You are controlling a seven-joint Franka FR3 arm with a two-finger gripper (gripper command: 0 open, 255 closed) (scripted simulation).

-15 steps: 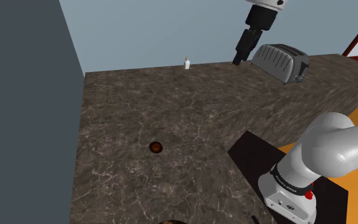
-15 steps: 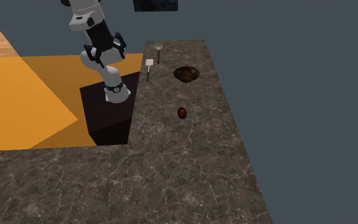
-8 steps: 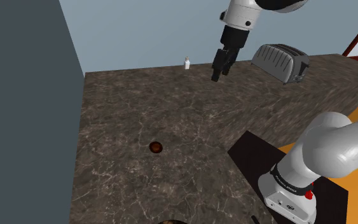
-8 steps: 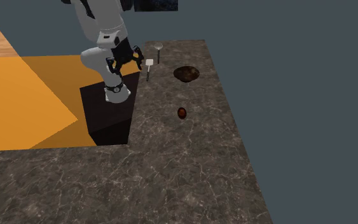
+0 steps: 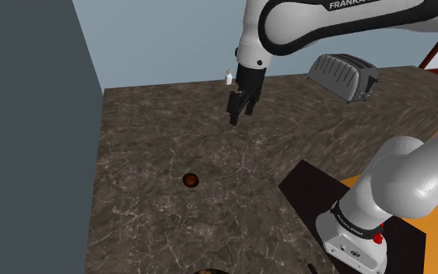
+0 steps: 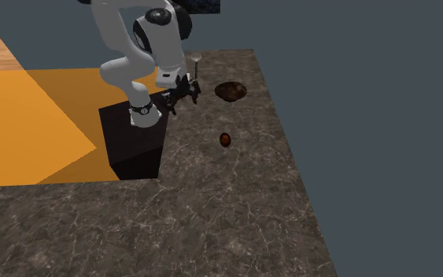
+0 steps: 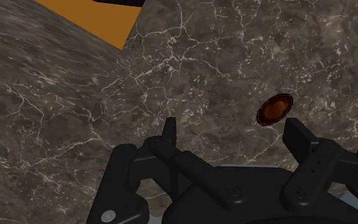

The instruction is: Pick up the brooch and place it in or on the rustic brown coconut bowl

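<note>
The gripper is wide open, its two black fingers standing well apart with nothing between them. It hangs in the air above the dark marbled counter, touching nothing. In the shoulder view the white arm rises from the stand, crosses the top of the picture and bends down at the wrist, so that the gripper points down and towards that view's left.

The brooch is a reddish-brown oval with a dark rim and lies flat on the counter. In the wrist view it sits just beyond the tip of one finger — off to that side, not centred in the gap. In the shoulder view it lies well apart from the gripper, lower and to the left. In the second exterior view it lies lower and to the right of the gripper, with the brown bowl further up the counter.

Behind the gripper in the shoulder view stand a small white bottle and a grey toaster.
</note>
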